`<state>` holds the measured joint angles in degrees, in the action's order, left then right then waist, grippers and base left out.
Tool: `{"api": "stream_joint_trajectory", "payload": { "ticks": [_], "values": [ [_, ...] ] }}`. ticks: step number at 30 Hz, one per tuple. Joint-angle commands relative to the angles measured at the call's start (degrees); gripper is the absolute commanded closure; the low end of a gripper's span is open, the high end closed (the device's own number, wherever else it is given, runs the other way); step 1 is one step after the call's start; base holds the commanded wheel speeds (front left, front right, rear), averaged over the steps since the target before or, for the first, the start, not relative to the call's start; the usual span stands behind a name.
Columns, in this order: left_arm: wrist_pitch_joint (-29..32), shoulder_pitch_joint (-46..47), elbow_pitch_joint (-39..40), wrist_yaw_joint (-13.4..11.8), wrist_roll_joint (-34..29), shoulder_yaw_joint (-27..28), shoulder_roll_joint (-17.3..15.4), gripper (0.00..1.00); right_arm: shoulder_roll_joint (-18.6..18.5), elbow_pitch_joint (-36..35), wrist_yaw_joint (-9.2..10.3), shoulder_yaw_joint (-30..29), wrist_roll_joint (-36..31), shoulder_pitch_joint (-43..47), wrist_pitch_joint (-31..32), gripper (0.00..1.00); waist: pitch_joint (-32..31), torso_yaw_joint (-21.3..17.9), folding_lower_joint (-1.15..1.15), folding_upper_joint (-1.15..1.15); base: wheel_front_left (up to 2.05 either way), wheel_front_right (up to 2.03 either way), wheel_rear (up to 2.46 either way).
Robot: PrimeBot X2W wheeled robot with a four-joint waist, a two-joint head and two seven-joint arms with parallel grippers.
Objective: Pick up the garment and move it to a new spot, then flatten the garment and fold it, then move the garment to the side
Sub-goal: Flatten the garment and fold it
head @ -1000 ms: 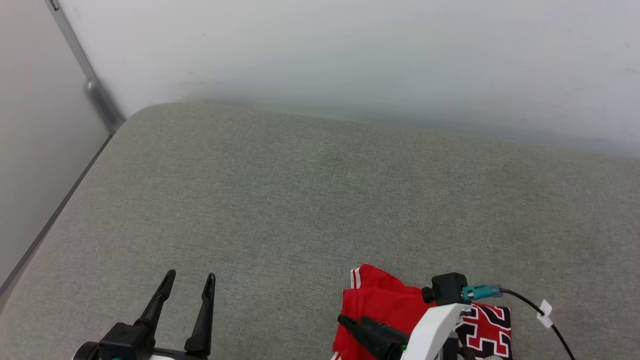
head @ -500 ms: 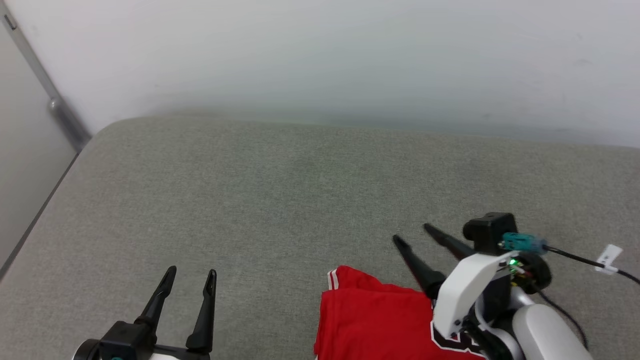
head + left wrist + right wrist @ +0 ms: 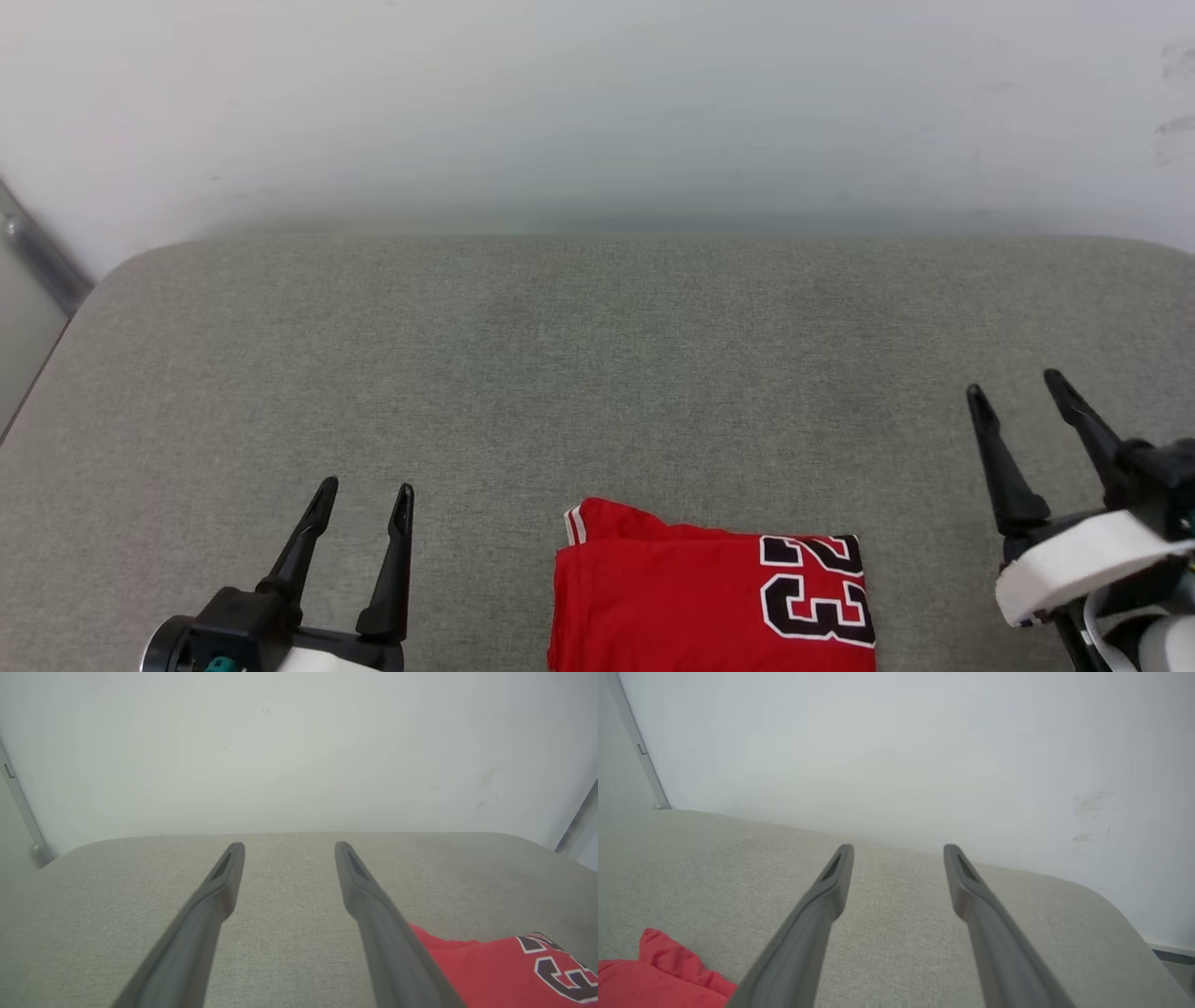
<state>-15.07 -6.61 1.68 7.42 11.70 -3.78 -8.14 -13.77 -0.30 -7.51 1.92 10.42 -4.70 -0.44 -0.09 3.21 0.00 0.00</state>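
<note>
Three views, one garment
Your head camera looks down; both wrist cameras skim low toward the wall, sharing the garment.

You see the garment in solid red. Its number is black with a white outline, and its trim is striped red and white. The surface is a mottled grey-green weave. The wall is plain off-white with faint smudges. The left gripper and right gripper are black. The wrist shell is white.

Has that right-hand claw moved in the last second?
Yes. The right gripper was over the red shirt; now it sits clear of the shirt's right edge.
</note>
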Motion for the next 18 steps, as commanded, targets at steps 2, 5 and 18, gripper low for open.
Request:
{"api": "stream_joint_trajectory", "payload": {
  "ticks": [2,5,18],
  "values": [
    [-0.1,0.0,0.3,0.1,0.5,-0.2,0.4,0.0,1.0,-1.8,0.04,-2.0,0.6,2.8,-1.8,0.0,0.0,-0.5,0.0,0.0,0.0,0.0,0.0],
    [-0.1,0.0,0.8,0.1,1.0,-0.2,0.3,0.0,2.4,-4.3,0.04,-4.1,1.1,6.1,-3.6,0.0,0.0,-0.9,0.0,0.0,0.0,0.0,0.0],
    [-0.1,-1.2,2.6,0.1,1.7,-0.4,0.8,0.0,8.2,-9.2,0.04,-5.8,0.8,13.2,-5.7,0.0,0.0,-1.1,0.0,0.0,0.0,0.0,0.0]
  ]
}}
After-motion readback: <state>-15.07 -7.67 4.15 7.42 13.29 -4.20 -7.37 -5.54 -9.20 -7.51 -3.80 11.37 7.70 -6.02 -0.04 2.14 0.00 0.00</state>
